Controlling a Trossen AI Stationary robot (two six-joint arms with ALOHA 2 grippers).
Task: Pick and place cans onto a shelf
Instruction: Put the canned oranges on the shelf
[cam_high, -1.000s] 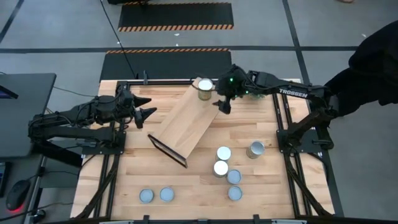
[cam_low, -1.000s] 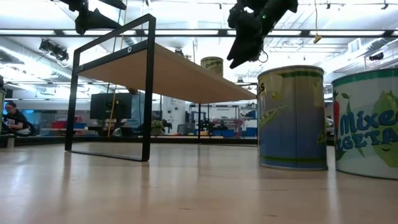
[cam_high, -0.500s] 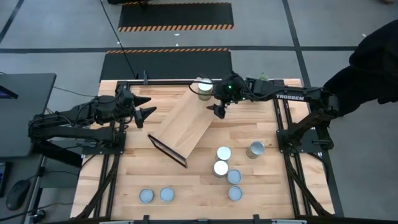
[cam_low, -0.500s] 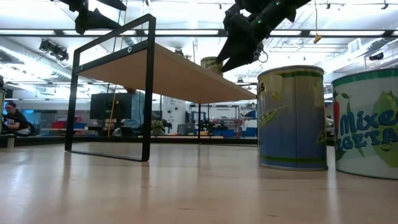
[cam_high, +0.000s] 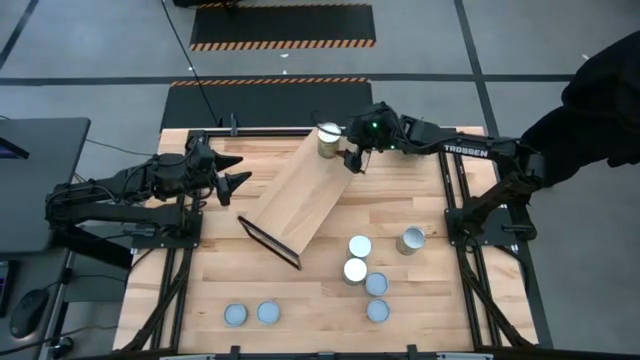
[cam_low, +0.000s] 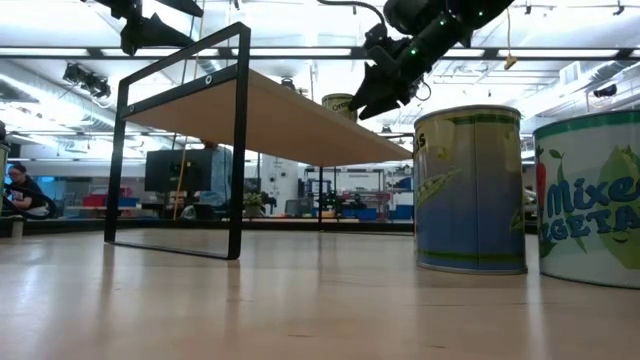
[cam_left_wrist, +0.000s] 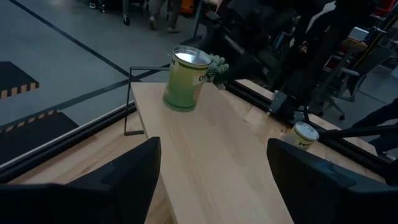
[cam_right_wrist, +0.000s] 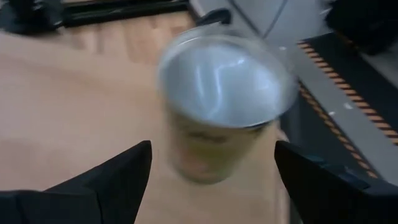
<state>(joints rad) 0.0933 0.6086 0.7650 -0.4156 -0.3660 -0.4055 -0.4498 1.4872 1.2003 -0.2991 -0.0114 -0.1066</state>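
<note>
The high view looks straight down on the whole table (cam_high: 200, 300) from well above. The low view sits at tabletop height, looking level under the shelf (cam_low: 270, 120) into the room. Each wrist view looks forward past its own fingers; both share the green can (cam_left_wrist: 185, 79) (cam_right_wrist: 217, 106) on the shelf, the right one nearer.

The can (cam_right_wrist: 221, 102) shows blurred; another can (cam_low: 592, 197) is cut off.

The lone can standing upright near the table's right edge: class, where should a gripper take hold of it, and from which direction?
Grip the upright can across its curved side wall near the rim, coming straight down from above. Its round end faces up, so the flanks are exposed, and it stands apart from the upright cluster.
</note>
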